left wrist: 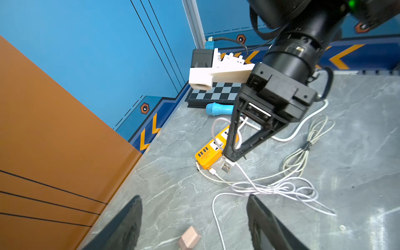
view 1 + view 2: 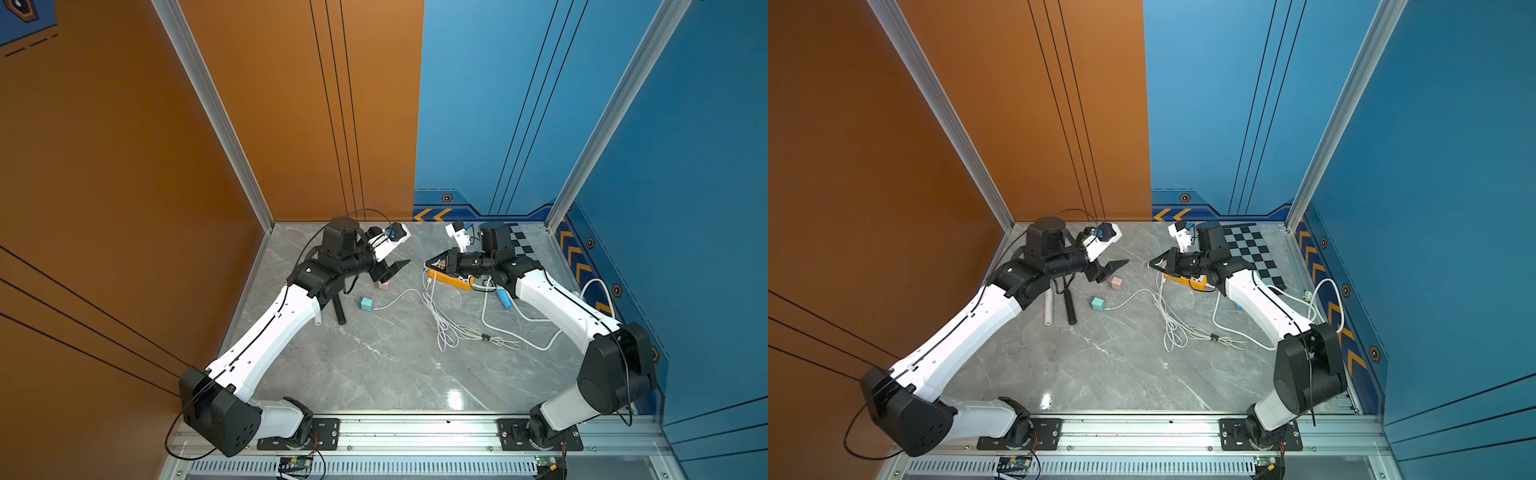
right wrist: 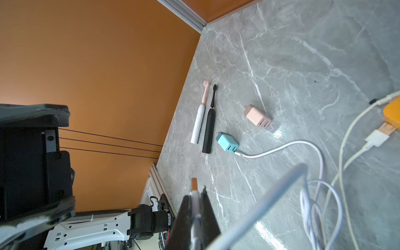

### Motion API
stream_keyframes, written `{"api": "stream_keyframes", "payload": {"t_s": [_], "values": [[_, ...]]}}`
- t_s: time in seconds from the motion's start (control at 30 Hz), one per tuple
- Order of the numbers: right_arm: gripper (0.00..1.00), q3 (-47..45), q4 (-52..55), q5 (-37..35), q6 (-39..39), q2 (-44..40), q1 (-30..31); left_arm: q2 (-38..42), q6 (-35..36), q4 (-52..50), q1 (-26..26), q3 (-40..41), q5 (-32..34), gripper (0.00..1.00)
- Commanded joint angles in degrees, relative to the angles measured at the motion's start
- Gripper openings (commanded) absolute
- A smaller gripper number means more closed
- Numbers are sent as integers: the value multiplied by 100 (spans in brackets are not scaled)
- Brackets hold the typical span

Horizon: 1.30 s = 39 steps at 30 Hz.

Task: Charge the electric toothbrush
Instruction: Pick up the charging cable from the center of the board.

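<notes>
I am mostly white and black. My left arm (image 2: 266,340) and right arm (image 2: 557,305) have long, smooth white shells with little holes, and big round black joints (image 2: 220,411). A thin black cable (image 2: 272,318) runs along each white shell. My left pincer (image 2: 397,270) and right pincer (image 1: 230,155) are black, with pointy fingers (image 1: 127,225). A white camera holder (image 2: 388,245) sits by each wrist. My black foot plates (image 2: 324,432) have silver screws (image 2: 334,433).
</notes>
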State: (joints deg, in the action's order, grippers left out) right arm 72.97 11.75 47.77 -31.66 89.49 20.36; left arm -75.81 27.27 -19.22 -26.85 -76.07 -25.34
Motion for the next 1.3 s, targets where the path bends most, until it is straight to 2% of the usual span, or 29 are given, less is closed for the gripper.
{"api": "stream_keyframes", "payload": {"t_s": [0.0, 0.13, 0.27, 0.47, 0.87, 1.0, 1.1, 1.17, 1.27], "values": [[0, 416, 821, 426, 1014, -154, 21, -92, -153, -938, -109, 219, -1235, 78], [0, 574, 1123, 391, 1130, -211, 223, -305, 66, -947, -337, -64, -1238, 78], [0, 596, 1120, 400, 981, -287, 447, -458, 550, -931, -534, -172, -630, 74], [0, 644, 1135, 431, 798, -393, 609, -527, 948, -925, -689, -50, -292, 59], [0, 596, 1382, 488, 906, -468, 688, -593, 988, -908, -741, -44, -24, 39], [0, 597, 1418, 448, 899, -466, 697, -584, 977, -907, -759, -42, -28, 25], [4, 596, 1418, 388, 834, -477, 697, -598, 1005, -912, -769, -15, 61, 14], [7, 604, 1410, 322, 732, -473, 700, -606, 1009, -904, -786, 13, 115, 13], [8, 582, 1359, 205, 529, -453, 745, -624, 1019, -908, -809, 13, 183, 10]]}}
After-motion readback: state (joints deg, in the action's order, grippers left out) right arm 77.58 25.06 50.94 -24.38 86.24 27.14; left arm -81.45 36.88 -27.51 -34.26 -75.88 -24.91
